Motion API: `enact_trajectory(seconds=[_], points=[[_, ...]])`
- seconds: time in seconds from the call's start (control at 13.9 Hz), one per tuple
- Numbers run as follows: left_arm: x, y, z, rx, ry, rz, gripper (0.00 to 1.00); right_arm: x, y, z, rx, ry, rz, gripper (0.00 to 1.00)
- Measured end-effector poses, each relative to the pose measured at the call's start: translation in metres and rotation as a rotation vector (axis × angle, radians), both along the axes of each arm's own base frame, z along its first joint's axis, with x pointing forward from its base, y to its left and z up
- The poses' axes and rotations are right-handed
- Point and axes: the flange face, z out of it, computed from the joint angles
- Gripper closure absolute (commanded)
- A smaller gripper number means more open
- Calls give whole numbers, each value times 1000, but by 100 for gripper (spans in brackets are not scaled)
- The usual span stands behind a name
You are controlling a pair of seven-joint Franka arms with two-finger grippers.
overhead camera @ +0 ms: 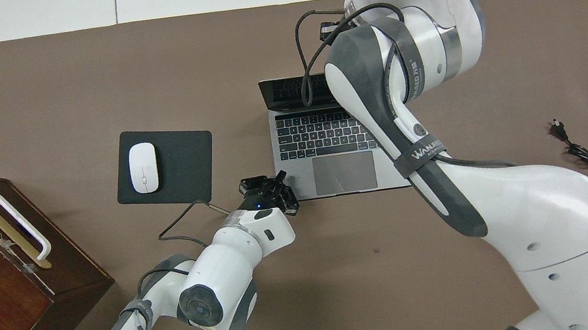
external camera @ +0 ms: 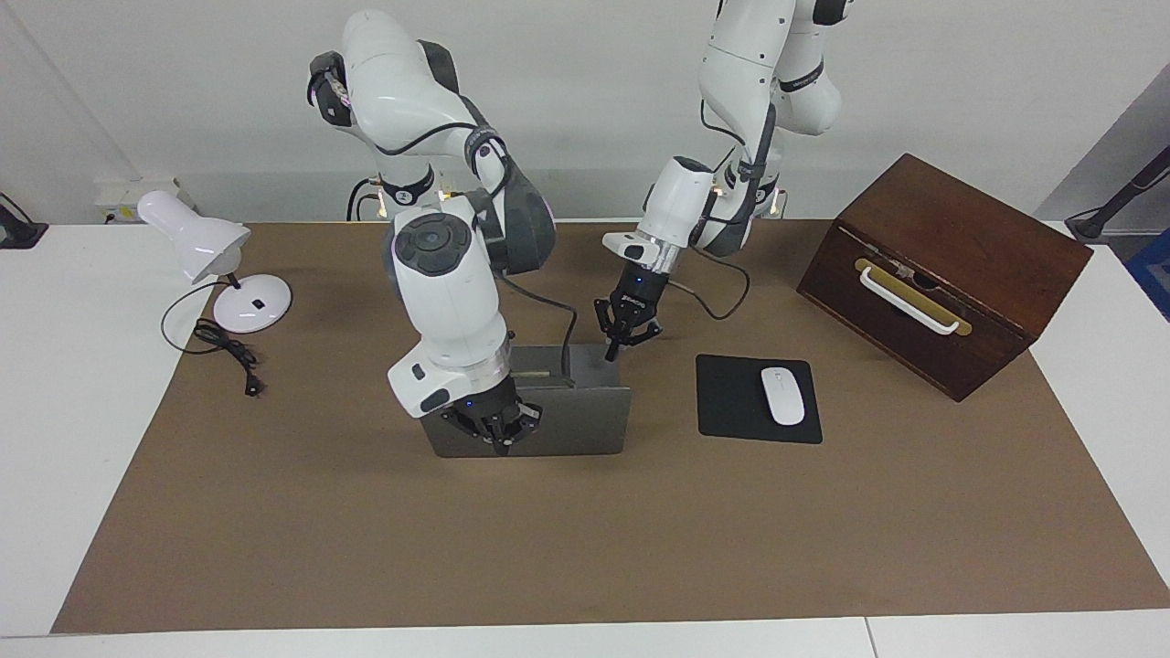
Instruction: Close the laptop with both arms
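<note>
The silver-grey laptop (external camera: 576, 416) stands open on the brown mat, its lid's outer face toward the facing camera. Its keyboard deck (overhead camera: 324, 133) and grey trackpad (overhead camera: 344, 173) show in the overhead view. My right gripper (external camera: 501, 437) hangs against the lid's outer face, toward the right arm's end; in the overhead view its own arm hides it. My left gripper (external camera: 612, 350) is shut and empty, its tip at the deck's corner nearest the robots, toward the left arm's end. It also shows in the overhead view (overhead camera: 274, 190). The logo is hidden.
A black mouse pad (external camera: 731, 402) with a white mouse (external camera: 782, 395) lies beside the laptop toward the left arm's end. A dark wooden box (external camera: 951, 265) with a white handle stands past it. A white desk lamp (external camera: 210, 256) and its cord are at the right arm's end.
</note>
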Motion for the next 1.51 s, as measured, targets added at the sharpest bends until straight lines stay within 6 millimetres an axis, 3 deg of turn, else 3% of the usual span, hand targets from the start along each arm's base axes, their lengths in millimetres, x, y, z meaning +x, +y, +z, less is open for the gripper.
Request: enact_trajectory(seconds=[1.15,1.51], points=[[-7,-1,-14,21,7,-19,100,-17,-23,-13,62,209,-31,100],[-9,1,-15,38,-14,-44,100,-28,-22,-35,63,281,-27,100]])
